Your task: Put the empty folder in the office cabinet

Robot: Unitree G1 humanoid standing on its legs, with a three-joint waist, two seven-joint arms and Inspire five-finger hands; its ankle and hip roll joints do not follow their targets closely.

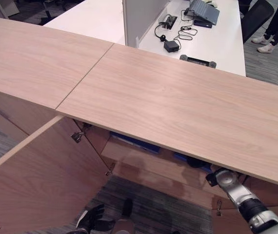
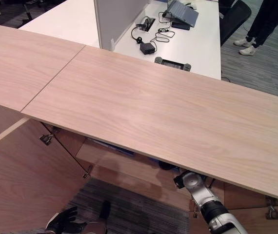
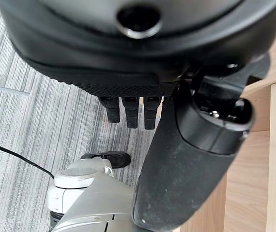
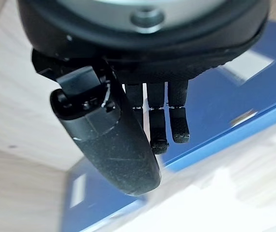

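Resting flat on a pale woodgrain cabinet shelf (image 4: 22, 111), glossy blue folder (image 4: 225, 106) under right hand (image 4: 128, 72), fingers (image 4: 176, 121) relaxed.

Blue folder (image 4: 235, 92) lying flat on cabinet shelf (image 1: 144, 161)

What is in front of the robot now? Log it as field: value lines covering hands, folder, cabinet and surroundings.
left hand: low beside the open cabinet door, fingers relaxed, holding nothing
right hand: reaching under the cabinet top, fingers curled over the blue folder
blue folder: lying on a shelf inside the cabinet
behind: white desk with cables; a person's legs
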